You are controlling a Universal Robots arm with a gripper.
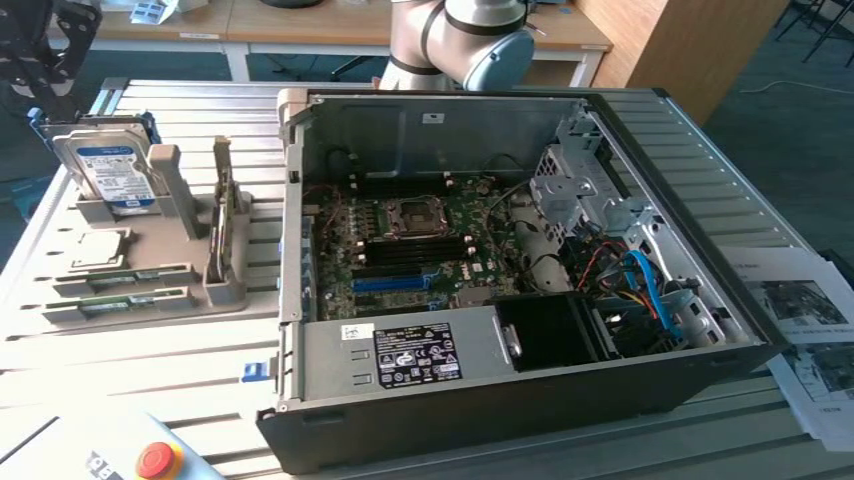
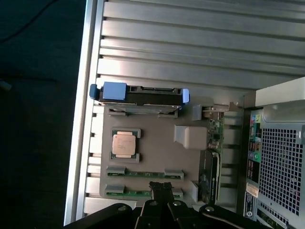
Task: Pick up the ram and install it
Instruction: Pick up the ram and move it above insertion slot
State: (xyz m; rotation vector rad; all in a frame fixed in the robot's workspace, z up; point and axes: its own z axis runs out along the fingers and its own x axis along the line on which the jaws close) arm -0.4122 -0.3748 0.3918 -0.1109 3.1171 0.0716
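On the tray, wrist view: your ram [image 2: 136,193] stands on edge in the outermost cradle of the grey tray [image 2: 157,157]. A second green stick [image 2: 145,172] lies in the cradle beside it, on the side of the processor chip [image 2: 125,145].
Pincer: the pincer [image 2: 162,189] hangs over that outer ram with its tips drawn together and nothing between them.
Step in hand: as I read it, you are on the approach to the pick, and the ram is not yet grasped.
Next move calls for: the tips need to part enough to straddle the stick across its broad faces, square to its length.
In the way: the cradle's grey end blocks [image 2: 116,191] sit tight against the stick. The hard drive [image 2: 138,95] and the upright card [image 2: 215,131] stand apart from it.
On the table, exterior view: the ram [image 1: 127,298] sits at the tray's outer edge on the slatted table [image 1: 134,370]. It is to the exterior view's left of the open computer case [image 1: 441,420].
Install site: a black ram slot [image 1: 394,283] lies on the motherboard, deep inside the case.
Obstacles there: the case's side wall [image 1: 287,200] rises between tray and board. Blue cables [image 1: 641,275] crowd the far side.
Also around: a red stop button [image 1: 160,460] and printed sheets [image 1: 801,310].
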